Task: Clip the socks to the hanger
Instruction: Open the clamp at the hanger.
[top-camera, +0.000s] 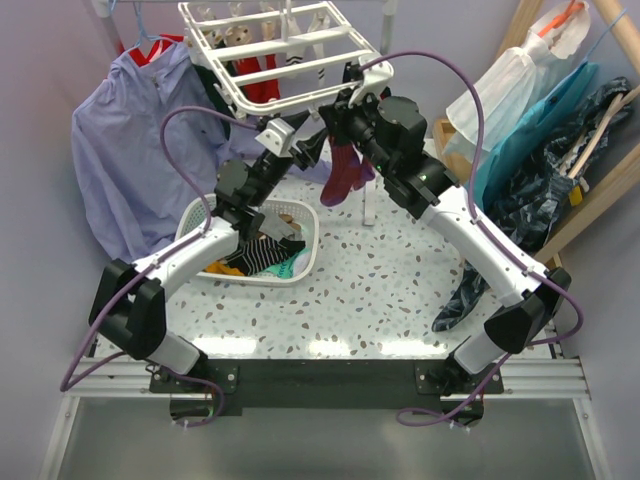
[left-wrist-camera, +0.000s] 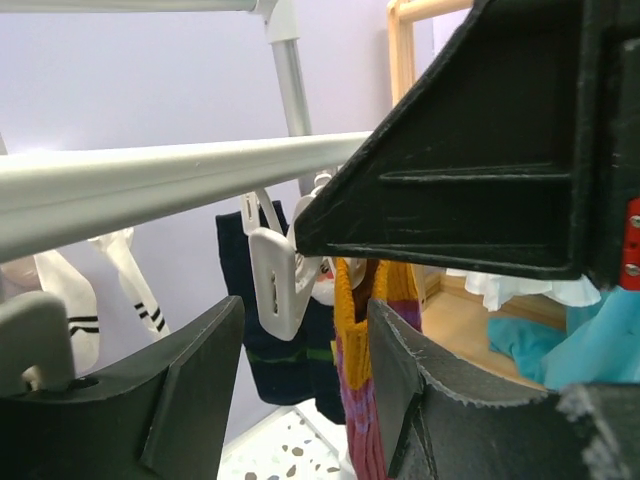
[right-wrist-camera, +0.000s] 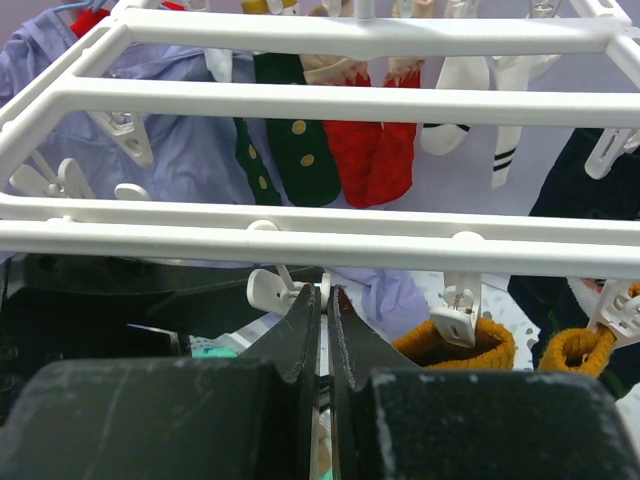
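Right jaws are nearly closed, only a thin slit between the fingers (right-wrist-camera: 298, 335), tips against a white clip (right-wrist-camera: 272, 291) under the hanger (right-wrist-camera: 330, 103); cannot tell whether they pinch it. Left jaws are spread wide and grip nothing, and the clip and a mustard-purple sock (left-wrist-camera: 356, 405) show in the gap between the fingers (left-wrist-camera: 190, 385). A navy sock (left-wrist-camera: 285, 350) hangs just behind. A red sock (right-wrist-camera: 375, 160) and a green dotted sock (right-wrist-camera: 290, 150) hang from the far bars. More socks (top-camera: 262, 255) lie in the white basket (top-camera: 312, 240) on the bench (top-camera: 390, 290). A lavender shirt (top-camera: 120, 150) hangs at left.
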